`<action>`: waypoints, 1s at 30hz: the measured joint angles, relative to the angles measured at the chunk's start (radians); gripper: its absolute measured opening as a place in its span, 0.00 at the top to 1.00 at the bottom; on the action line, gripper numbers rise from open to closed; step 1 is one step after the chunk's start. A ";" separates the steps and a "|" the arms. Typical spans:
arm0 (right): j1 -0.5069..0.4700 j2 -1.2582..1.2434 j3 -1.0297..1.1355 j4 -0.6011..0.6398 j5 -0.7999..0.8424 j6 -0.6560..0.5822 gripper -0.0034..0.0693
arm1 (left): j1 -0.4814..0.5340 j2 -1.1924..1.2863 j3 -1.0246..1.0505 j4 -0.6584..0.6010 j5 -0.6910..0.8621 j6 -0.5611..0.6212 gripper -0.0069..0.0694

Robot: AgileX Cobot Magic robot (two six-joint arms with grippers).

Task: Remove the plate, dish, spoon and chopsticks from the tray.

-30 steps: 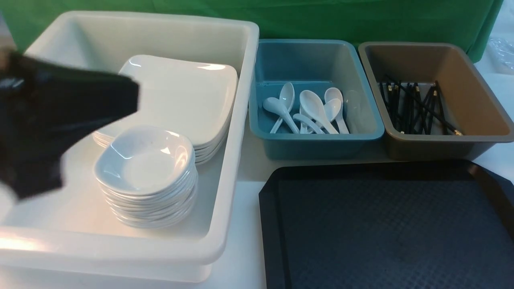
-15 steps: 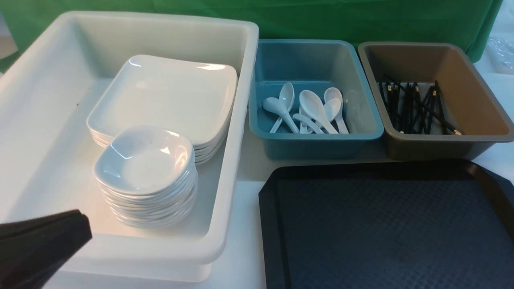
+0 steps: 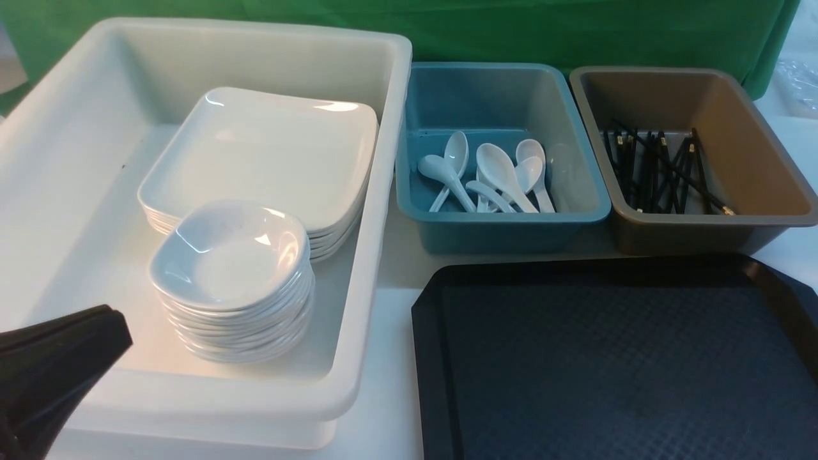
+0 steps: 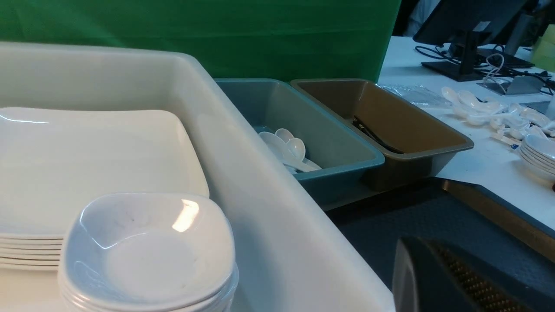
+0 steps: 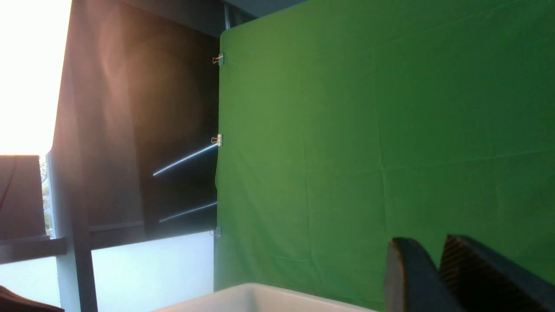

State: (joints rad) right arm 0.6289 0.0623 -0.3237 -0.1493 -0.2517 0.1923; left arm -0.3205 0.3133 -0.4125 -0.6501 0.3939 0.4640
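My desk is white, backed by a green cloth along its far edge. In my right wrist view that cloth is clipped to a dark panel beside a bright window.

The biggest thing on the desk is the white tub on the left. Inside it the plates sit in a stack toward the far side, with a stack of small dishes just nearer, overlapping the plates' near edge.

The black tray lies near right, just beside the tub, its surface bare. Beyond it stand two smaller tubs side by side: the blue tub holds the spoons in a loose pile, and the brown tub to its right holds the chopsticks in a jumble.

My left pincer hangs at the tub's near left corner, close to the dishes, apart from them, and well apart from the tray. Only a dark blurred tip shows, and it is shut on nothing. My right pincer shows two fingers close together, a narrow gap between them, nothing held, pointing at the cloth.
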 joint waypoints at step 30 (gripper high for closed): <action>0.000 0.000 0.000 0.001 0.000 0.000 0.64 | 0.199 -0.189 0.234 0.459 -0.225 -0.416 0.90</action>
State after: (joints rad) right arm 0.6289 0.0623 -0.3237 -0.1481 -0.2517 0.1923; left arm -0.1214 0.1247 -0.1785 -0.1914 0.1684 0.0477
